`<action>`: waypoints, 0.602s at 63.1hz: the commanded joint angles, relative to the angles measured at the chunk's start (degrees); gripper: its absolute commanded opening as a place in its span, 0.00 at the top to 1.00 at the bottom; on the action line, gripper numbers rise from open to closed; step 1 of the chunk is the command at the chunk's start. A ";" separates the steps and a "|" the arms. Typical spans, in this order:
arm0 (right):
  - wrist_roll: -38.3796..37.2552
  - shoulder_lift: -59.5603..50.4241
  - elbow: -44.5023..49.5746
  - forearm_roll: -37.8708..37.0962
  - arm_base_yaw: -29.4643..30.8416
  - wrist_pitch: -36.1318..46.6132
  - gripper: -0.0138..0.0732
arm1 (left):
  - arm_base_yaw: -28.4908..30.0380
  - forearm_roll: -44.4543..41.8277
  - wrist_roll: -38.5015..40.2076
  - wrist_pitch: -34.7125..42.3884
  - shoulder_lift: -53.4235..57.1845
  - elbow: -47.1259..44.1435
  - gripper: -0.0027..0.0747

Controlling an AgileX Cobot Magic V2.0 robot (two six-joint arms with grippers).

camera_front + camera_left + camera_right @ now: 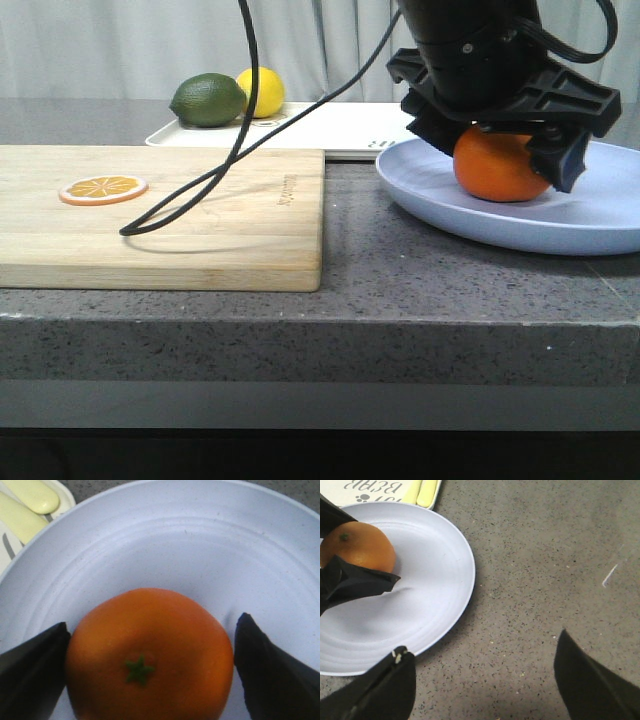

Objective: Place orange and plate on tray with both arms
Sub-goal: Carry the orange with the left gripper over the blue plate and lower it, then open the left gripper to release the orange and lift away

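The orange [500, 168] rests on the pale lavender plate [480, 225] at the right of the counter. My left gripper [497, 150] comes down over the fruit and is shut on it. In the left wrist view both black fingers [35, 665] lie against the sides of the orange [150, 655], stem dimple up. The cream tray [340, 130] lies just behind the plate. My right gripper [482, 642] is open over bare counter beside the plate's rim [465, 580], holding nothing. From there the orange [360, 545] shows between the left fingers.
A wooden cutting board [170, 220] with an orange slice [103, 188] fills the left of the counter. An avocado [208, 100] and a lemon [265, 90] sit on the tray's left end. Pale yellow cutlery handles [30, 495] lie on the tray. A black cable [200, 190] droops over the board.
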State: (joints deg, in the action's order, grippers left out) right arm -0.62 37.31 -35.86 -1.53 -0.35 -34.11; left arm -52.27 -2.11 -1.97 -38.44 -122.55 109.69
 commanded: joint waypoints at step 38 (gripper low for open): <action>0.62 0.37 -2.11 0.10 0.38 7.34 0.17 | 0.85 3.51 0.64 -3.28 18.71 2.01 0.11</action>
State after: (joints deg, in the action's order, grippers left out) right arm -0.62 37.31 -35.86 -1.53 -0.35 -31.96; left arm -52.46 0.80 -1.87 -41.71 -110.31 109.77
